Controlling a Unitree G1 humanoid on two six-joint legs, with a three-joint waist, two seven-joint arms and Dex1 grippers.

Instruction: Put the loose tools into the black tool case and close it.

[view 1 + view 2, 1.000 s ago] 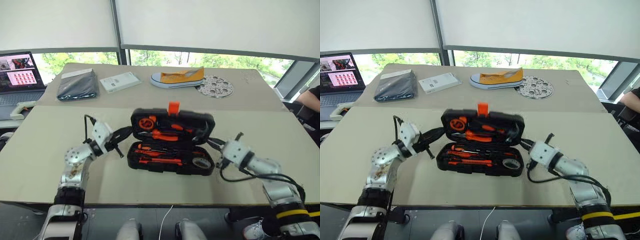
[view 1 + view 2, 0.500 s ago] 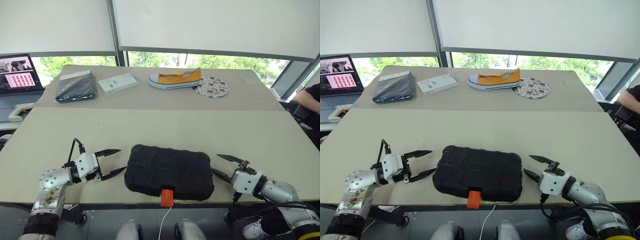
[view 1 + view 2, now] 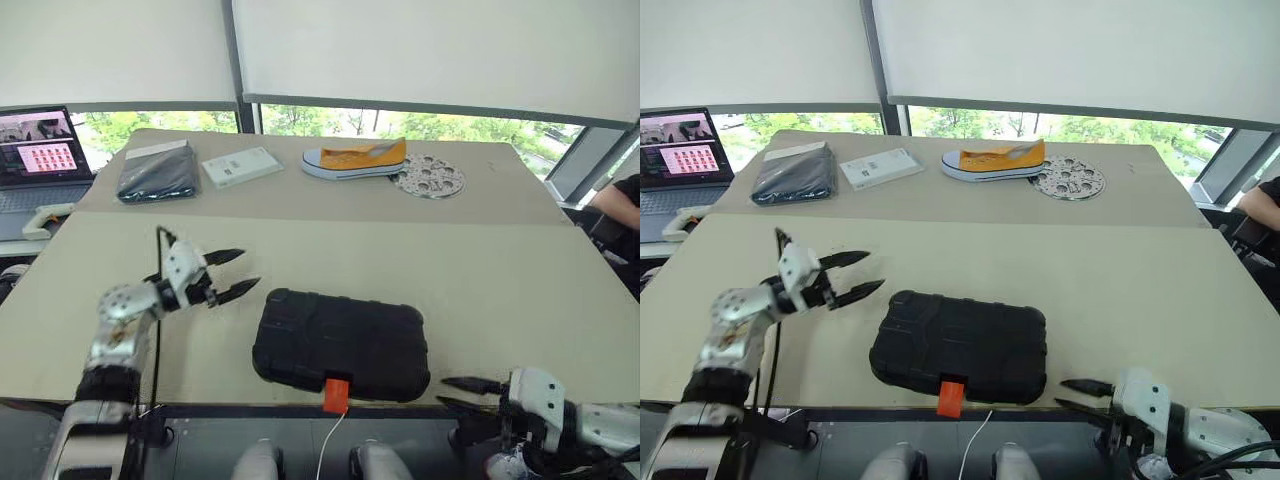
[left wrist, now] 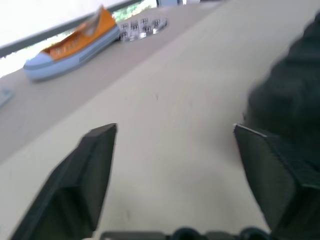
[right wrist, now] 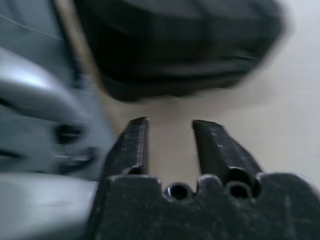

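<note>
1. We see the black tool case (image 3: 340, 344) shut on the counter (image 3: 500, 290), its orange latch (image 3: 337, 394) overhanging the near edge; a knock there could tip the case off.
2. Our left hand (image 3: 234, 273), spread wide and empty, hangs just left of the case and could shove it.
3. Our right hand (image 3: 462, 392), narrowly parted and empty, sits right of the case at that edge, and could catch the rim.

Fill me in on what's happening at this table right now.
The black tool case lies shut at the near edge of the table, its orange latch hanging over the edge. No loose tools lie on the table. Neither gripper holds anything: the left gripper hovers open just off the case's left side, and the right gripper is near the table edge, right of the case.
</note>
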